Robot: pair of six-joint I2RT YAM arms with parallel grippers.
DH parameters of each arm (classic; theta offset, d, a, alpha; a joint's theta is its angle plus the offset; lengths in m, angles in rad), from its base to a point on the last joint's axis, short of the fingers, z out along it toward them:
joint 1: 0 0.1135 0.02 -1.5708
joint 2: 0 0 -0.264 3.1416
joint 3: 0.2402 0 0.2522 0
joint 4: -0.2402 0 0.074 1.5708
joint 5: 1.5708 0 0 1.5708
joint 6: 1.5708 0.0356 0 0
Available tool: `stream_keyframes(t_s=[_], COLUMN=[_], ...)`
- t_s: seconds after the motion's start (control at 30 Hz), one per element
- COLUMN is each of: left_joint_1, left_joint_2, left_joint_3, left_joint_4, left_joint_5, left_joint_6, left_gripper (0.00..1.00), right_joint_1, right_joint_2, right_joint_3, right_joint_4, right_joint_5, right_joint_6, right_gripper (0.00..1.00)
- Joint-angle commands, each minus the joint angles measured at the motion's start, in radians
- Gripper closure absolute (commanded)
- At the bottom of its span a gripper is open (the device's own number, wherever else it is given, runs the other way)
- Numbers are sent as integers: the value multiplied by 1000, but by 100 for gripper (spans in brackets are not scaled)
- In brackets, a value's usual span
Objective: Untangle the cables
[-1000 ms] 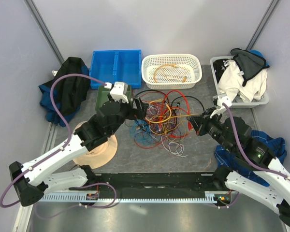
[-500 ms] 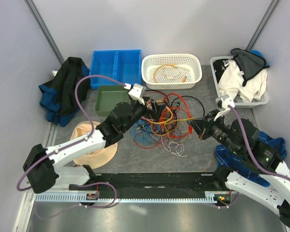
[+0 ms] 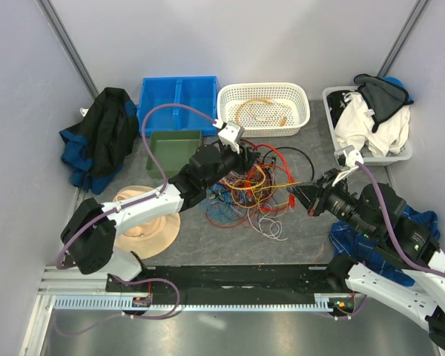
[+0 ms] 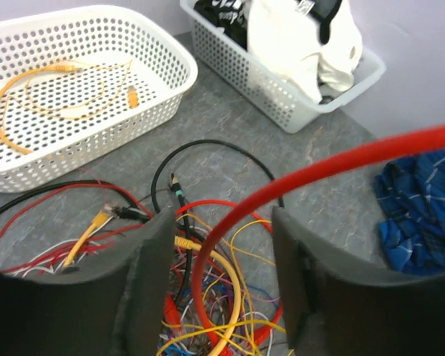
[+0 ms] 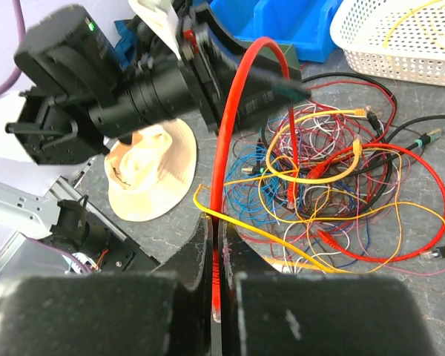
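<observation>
The cables [image 3: 248,189] lie in a mixed tangle of red, yellow, blue, black and white wires at the table's middle. My right gripper [image 3: 302,196] sits at the tangle's right edge, shut [image 5: 216,226] on a thick red cable [image 5: 230,111] that arches up from its jaws toward the left arm. My left gripper [image 3: 245,154] hovers over the tangle's back middle. In the left wrist view its jaws [image 4: 219,222] stand partly apart, and the red cable [image 4: 319,167] runs between the fingers [image 4: 144,282] without touching either pad.
At the back stands a white basket [image 3: 263,87] holding an orange-yellow cable, with a blue bin [image 3: 159,104] and a green tray [image 3: 167,152] to its left. A straw hat [image 3: 144,226] lies front left and a dark jacket [image 3: 100,137] far left. A clothes basket [image 3: 367,126] is at the back right, blue cloth [image 3: 415,222] by the right arm.
The left arm has swung right from the green tray to over the tangle, and its jaws have narrowed around the red cable. The right gripper kept its hold, barely moving.
</observation>
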Motion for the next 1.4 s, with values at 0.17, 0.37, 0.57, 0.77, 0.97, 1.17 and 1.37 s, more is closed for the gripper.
stream_keyframes(t_s=[0.17,0.37,0.57,0.77,0.97,1.17,1.37], left_joint_1=[59,101,101,101,101,95,88], left_joint_2=[-159,-225,-207,-201,-205,-199,-188], left_joint_3=[69,236,428,479,523,574,569], left_joint_4=[-150,-444,-644,-698,-733,-753,-761], left_joint_5=[-113,-253,-304,-252,-215,-151,-140], left_joint_6=[106,54,47,29,4,-20,-35], left_gripper=[98,98,98,98,98,98,98], right_joint_1=[-1,-1,-1,-1,-1,-1,5], right_joint_2=[-49,-48,-58,-107,-14,75,222], right_joint_3=[-16,-53,-137,-264,-338,-475,-475], right_joint_4=[10,41,54,192,342,704,904], right_joint_5=[87,102,134,164,86,-91,-186], right_joint_6=[21,17,14,28,9,150,190], right_gripper=[70,20,14,13,13,10,7])
